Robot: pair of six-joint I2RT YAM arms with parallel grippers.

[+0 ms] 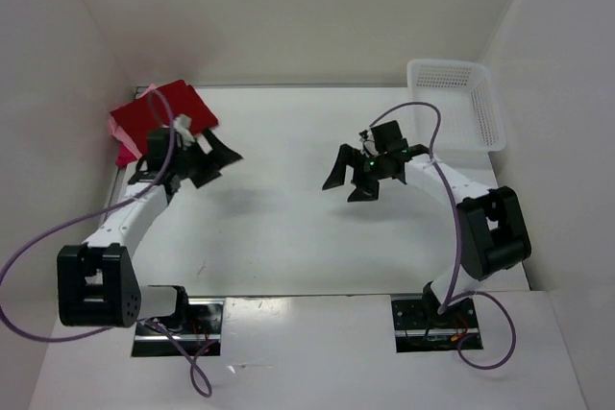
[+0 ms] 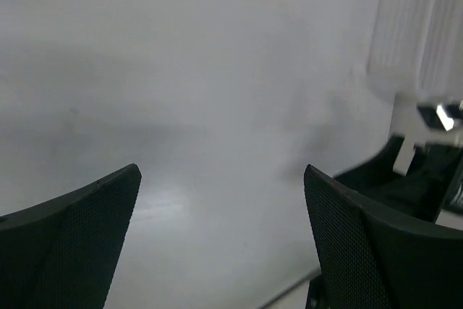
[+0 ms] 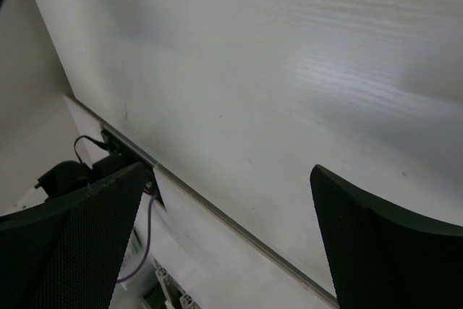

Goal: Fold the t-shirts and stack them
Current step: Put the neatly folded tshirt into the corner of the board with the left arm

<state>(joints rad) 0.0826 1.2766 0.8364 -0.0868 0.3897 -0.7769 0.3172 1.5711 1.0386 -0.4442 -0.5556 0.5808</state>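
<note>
**Folded shirts stacked at upper left, both claws open and empty**

In the upper left of the top view, the t-shirts (image 1: 171,108) lie as a flat folded stack in the back corner of the white table (image 1: 288,228). A red shirt is on top, and a paler pink edge (image 1: 123,132) shows below it on the left side. The third shirt cannot be told apart from here.

The cloth looks soft, light and limp. It would probably sag and unfold if lifted by one point, so a pinch on a folded edge or at two corners would suit it best.

Just beside the stack's near right corner, the left gripper (image 1: 216,162) has its jaws spread wide and holds nothing. Its wrist view shows only bare matte tabletop between the dark, finely textured fingers (image 2: 87,236).

Toward the middle right, the right gripper (image 1: 351,180) is also wide open and empty above smooth white board, its fingers (image 3: 79,244) clear of any cloth.

At upper right stands the white plastic mesh basket (image 1: 452,69), stiff and rectangular. The pale ribbed shape at the upper right of the left wrist view is probably the same basket.
</note>
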